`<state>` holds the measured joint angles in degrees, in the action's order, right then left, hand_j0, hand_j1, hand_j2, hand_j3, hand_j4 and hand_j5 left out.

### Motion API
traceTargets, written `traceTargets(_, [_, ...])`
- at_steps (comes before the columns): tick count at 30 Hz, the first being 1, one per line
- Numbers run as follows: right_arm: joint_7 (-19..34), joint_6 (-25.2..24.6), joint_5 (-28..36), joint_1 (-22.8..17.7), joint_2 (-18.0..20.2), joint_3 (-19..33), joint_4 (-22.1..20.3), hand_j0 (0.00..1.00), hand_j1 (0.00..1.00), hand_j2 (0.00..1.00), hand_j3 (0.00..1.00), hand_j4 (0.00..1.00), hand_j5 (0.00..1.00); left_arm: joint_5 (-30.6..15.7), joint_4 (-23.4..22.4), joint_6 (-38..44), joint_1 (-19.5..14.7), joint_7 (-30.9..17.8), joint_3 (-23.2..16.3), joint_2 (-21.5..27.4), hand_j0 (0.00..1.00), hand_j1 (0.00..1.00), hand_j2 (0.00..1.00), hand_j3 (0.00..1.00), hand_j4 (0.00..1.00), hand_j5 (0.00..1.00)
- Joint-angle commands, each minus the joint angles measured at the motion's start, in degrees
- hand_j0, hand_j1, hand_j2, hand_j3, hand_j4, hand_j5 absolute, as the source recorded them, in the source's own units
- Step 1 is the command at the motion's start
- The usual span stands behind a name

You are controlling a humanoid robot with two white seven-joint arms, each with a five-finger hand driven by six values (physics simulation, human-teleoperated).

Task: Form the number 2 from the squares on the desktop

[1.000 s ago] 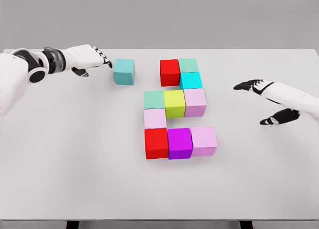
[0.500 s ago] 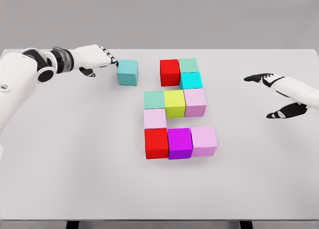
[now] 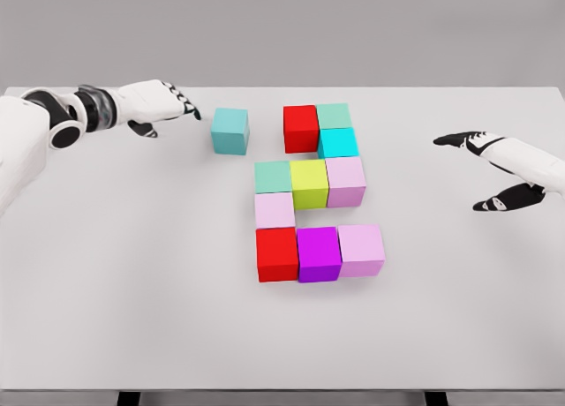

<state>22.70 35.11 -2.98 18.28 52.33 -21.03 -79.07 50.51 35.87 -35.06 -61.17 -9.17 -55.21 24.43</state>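
— What are we seeing from the head view on our left side?

— We are reaching our left hand (image 3: 157,101) out over the far left of the white table (image 3: 132,282). Its fingers are lying extended and close together, pointing right, and they are holding nothing. The loose teal block (image 3: 230,130) is sitting just to the right of the fingertips, with a small gap showing between them, so we are not touching it.

— And where is that block sitting relative to the rest?

— It is standing apart, to the left of the top row. That row is a red block (image 3: 301,128) with a green block (image 3: 334,116) and a cyan block (image 3: 338,143) touching it on the right. Below, a second green block (image 3: 273,176), a yellow block (image 3: 310,183) and a pink block (image 3: 345,180) are forming the middle row. Another pink block (image 3: 274,210) is sitting under its left end. The bottom row is running red (image 3: 277,253), purple (image 3: 319,253), pink (image 3: 361,250).

— What is our right side doing?

— We are holding our right hand (image 3: 494,168) at the right edge, well apart from every block. Its fingers and thumb are spread wide, gripping nothing.
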Motion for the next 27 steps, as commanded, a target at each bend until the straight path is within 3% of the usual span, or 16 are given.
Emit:
traceTargets(1, [0.0, -0.1, 0.4, 0.0, 0.0, 0.0, 0.0, 1.00, 1.00, 1.00, 1.00, 1.00, 1.00, -0.3, 0.1, 0.1, 0.0, 0.0, 0.3, 1.0, 0.84, 0.84, 0.84, 0.84, 0.84, 0.84])
traceTargets(3, [-0.1, -0.1, 0.4, 0.0, 0.0, 0.0, 0.0, 1.00, 1.00, 1.00, 1.00, 1.00, 1.00, -0.8, 2.4, 0.1, 0.2, 0.1, 0.5, 2.7, 0.84, 0.84, 0.84, 0.84, 0.84, 0.84])
traceTargets(9, [-0.1, -0.1, 0.4, 0.0, 0.0, 0.0, 0.0, 1.00, 1.00, 1.00, 1.00, 1.00, 1.00, -0.8, 2.5, 0.1, 0.2, 0.1, 0.5, 2.7, 0.84, 0.84, 0.84, 0.84, 0.84, 0.84])
traceTargets(10, [0.0, -0.1, 0.4, 0.0, 0.0, 0.0, 0.0, 1.00, 1.00, 1.00, 1.00, 1.00, 1.00, -2.9, 7.0, 0.1, 1.0, 0.1, 0.3, 5.3, 0.84, 0.84, 0.84, 0.84, 0.84, 0.84])
traceTargets(18, [0.0, -0.1, 0.4, 0.0, 0.0, 0.0, 0.0, 1.00, 1.00, 1.00, 1.00, 1.00, 1.00, -3.0, 9.1, 0.1, 2.0, 0.1, 0.3, 6.7, 0.86, 0.86, 0.86, 0.86, 0.86, 0.86])
traceTargets(19, [-0.1, -0.1, 0.4, 0.0, 0.0, 0.0, 0.0, 1.00, 1.00, 1.00, 1.00, 1.00, 1.00, -4.0, 11.4, 0.1, 3.1, 0.1, 0.3, 7.9, 0.87, 0.87, 0.87, 0.87, 0.87, 0.87])
traceTargets(27, [0.0, -0.1, 0.4, 0.0, 0.0, 0.0, 0.0, 1.00, 1.00, 1.00, 1.00, 1.00, 1.00, -4.1, 11.6, 0.1, 3.4, 0.1, 0.1, 8.0, 0.87, 0.87, 0.87, 0.87, 0.87, 0.87])
